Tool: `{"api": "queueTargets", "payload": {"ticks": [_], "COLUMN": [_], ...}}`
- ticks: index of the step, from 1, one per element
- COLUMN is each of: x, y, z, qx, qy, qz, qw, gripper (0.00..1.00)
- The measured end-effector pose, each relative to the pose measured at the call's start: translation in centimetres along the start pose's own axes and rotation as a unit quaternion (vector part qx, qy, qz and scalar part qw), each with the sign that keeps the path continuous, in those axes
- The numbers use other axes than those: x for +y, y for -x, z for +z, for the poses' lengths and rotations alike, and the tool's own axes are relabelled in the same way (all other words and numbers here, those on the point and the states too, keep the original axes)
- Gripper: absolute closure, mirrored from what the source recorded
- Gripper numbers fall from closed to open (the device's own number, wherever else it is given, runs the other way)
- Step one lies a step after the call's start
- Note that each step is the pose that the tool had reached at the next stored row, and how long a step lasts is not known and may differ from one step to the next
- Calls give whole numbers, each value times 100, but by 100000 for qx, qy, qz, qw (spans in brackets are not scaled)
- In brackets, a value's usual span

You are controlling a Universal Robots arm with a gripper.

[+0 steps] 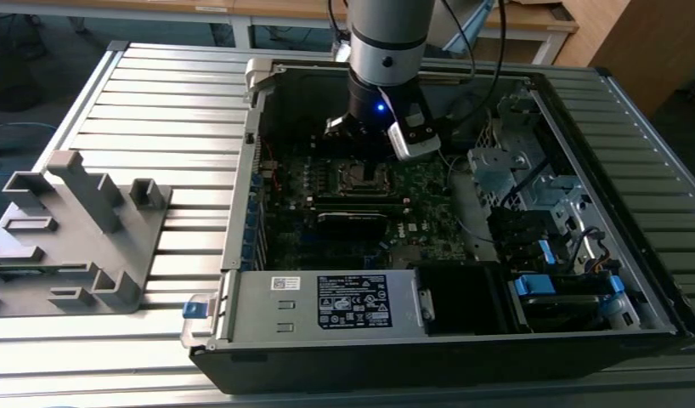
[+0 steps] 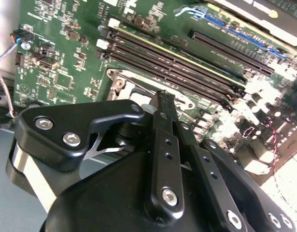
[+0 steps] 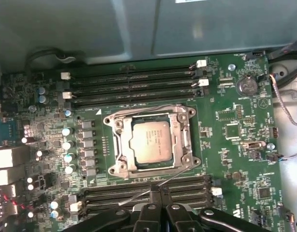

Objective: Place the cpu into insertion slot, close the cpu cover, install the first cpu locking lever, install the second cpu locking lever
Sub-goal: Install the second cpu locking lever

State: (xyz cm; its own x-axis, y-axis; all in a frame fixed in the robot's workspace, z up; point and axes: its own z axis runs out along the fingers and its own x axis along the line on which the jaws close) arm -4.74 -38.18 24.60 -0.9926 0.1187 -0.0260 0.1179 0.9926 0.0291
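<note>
Fixture: a grey moulded holder (image 1: 70, 234) stands on the slatted metal table (image 1: 155, 93) at the exterior view's left, well apart from the computer.
Case: the open desktop computer case (image 1: 438, 340) lies on its side, its green motherboard (image 1: 421, 225) facing up; a white printed label (image 1: 353, 300) marks the power supply, its writing too small to make out.
Arm: the robot arm (image 1: 384, 42) reaches down into the case over the socket area, a blue light glowing on its wrist.
Gripper: in both wrist views the black gripper (image 3: 159, 189) has its fingers (image 2: 163, 104) drawn together to a narrow point; it hovers just beside the socket's edge, near a thin wire lever (image 3: 148, 192), though contact cannot be told.
Cpu: the first wrist view shows the cpu (image 3: 149, 141), silver-grey top up, seated in the insertion slot (image 3: 120, 147).
Cover: the cpu cover (image 3: 186, 140) lies flat, framing the chip.
Memory slots: long black memory slots (image 3: 134, 82) run along two sides of the socket.
Second wrist view: the gripper's body hides most of the socket; the slots and a silver corner of the socket frame (image 2: 120, 83) show past it.
</note>
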Motion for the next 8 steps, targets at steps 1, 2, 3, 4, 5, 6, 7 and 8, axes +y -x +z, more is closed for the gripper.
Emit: {"api": "queueTargets", "payload": {"ticks": [1,2,3,4,5,6,7,8], "x": [-3,-5,-6,-8,-9,-11,-12,-13], "y": [-17,-32,-45,-56,-66,-74,-81,-90], "z": [1,2,4,5,6,6,7,8], "qx": [-32,-62,-84,-99,-105,-107,-110,-111], "qy": [-3,7,15,15,17,13,9,11], "qz": [3,3,2,1,1,4,2,1], "qw": [100000,100000,100000,100000,100000,100000,100000,100000], "gripper": [89,89,89,89,89,89,89,89]}}
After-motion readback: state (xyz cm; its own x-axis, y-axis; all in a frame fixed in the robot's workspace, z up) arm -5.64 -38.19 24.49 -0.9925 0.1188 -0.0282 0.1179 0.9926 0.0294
